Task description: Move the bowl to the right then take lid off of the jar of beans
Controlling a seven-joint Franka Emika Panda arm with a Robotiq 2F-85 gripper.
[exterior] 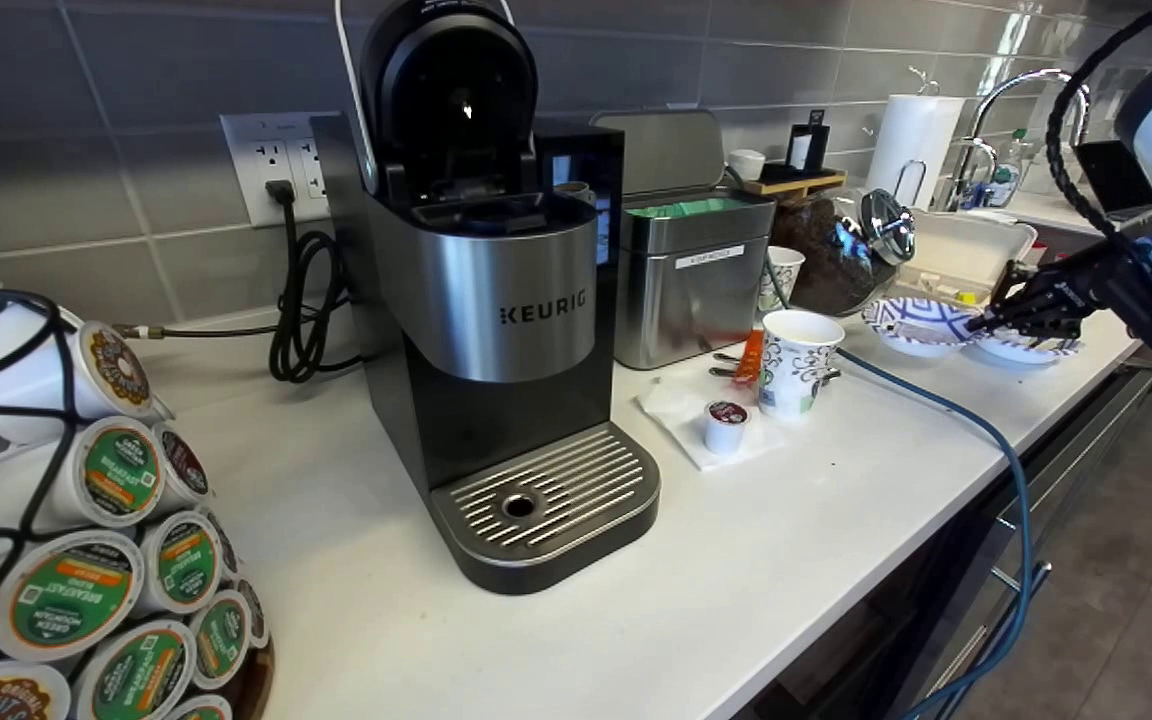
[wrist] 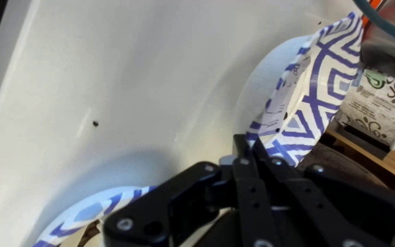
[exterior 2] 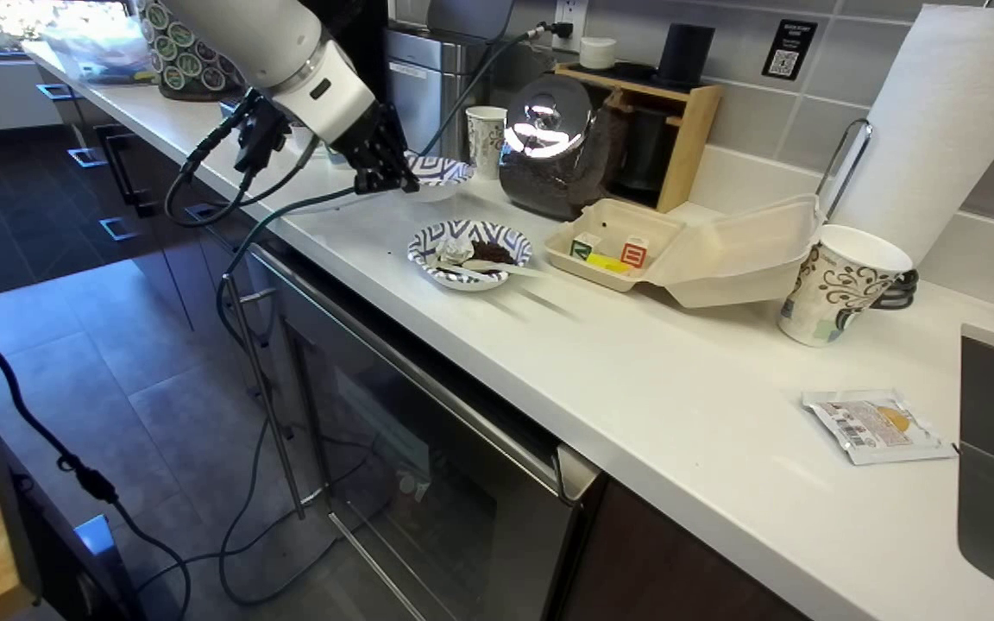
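So my arm (exterior 2: 281, 43) slants down from overhead in both exterior views, wrist tipped over the white worktop (exterior 2: 678, 388). Down at the end, the tool (wrist: 251, 141) is clamped on the rim of a blue-and-white paper bowl (wrist: 315, 92). The wrist view shows it best: my two fingers (wrist: 244, 178) are pinched almost together, with just a thin bit of that rim caught between the tips.

As for the bowl, the inner wall has bold blue diamonds and zigzags, and the outside is plain and pale. It looks kinda tilted in the wrist view. There's something pale with printing inside, too blurry to read, plus a couple of dark specks.

Location: in an exterior view it's near an upright paper cup (exterior 2: 486, 142) and the glass jar of beans (exterior 2: 568, 177), which leans over with its shiny metal lid (exterior 2: 549, 116) on. A matching second bowl (exterior 2: 462, 229) with dark grounds in it sits close by. Can't tell if my bowl's base touches the worktop.
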